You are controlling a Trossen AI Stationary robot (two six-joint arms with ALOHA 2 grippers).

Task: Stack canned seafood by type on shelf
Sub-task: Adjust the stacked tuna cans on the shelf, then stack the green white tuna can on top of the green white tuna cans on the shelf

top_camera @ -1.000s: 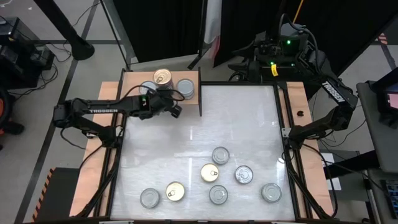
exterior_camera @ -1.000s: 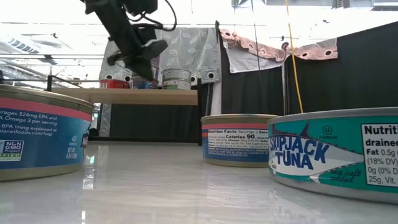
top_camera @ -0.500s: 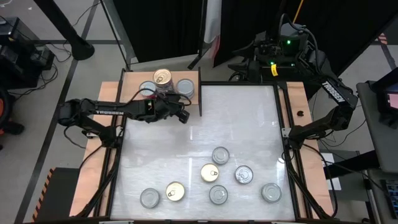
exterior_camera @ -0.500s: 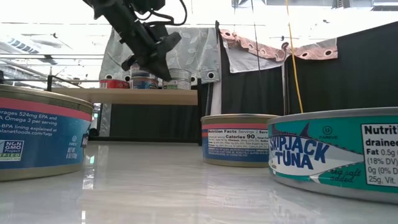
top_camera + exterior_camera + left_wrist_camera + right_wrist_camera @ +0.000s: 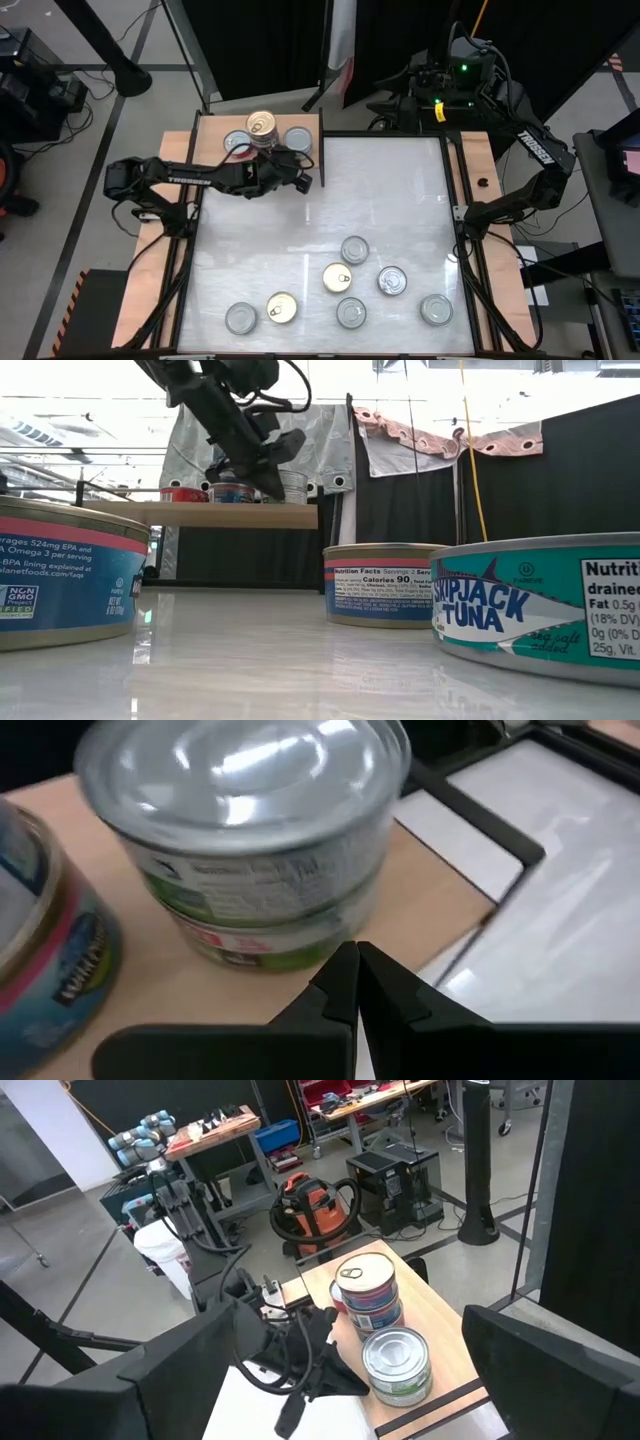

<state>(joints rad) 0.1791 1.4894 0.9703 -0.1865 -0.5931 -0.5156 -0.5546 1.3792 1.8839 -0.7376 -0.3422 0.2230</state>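
Note:
The shelf (image 5: 212, 130) stands at the table's far left and bears a gold-lidded stack of tins (image 5: 261, 124), a silver tin (image 5: 238, 141) and a green-labelled stack of two (image 5: 245, 850). My left gripper (image 5: 302, 183) is shut and holds nothing. It hovers just off the shelf's near edge, its tips (image 5: 357, 982) pointing at the green stack. Several more tins of canned seafood (image 5: 354, 249) stand on the table's near half. My right gripper (image 5: 350, 1380) is open, raised over the table's right side and facing the shelf.
A dark upright panel (image 5: 322, 150) closes the shelf's right end, close to my left gripper. A blue-and-pink tin (image 5: 40, 960) stands beside the green stack. Wooden strips (image 5: 480, 170) run along the table's sides. Bare white tabletop (image 5: 380, 190) lies between the shelf and the near tins.
My left gripper, still shut, has moved toward the table's right edge along the shelf's near edge and sunk a little, tipping further downward. The tins have not moved.

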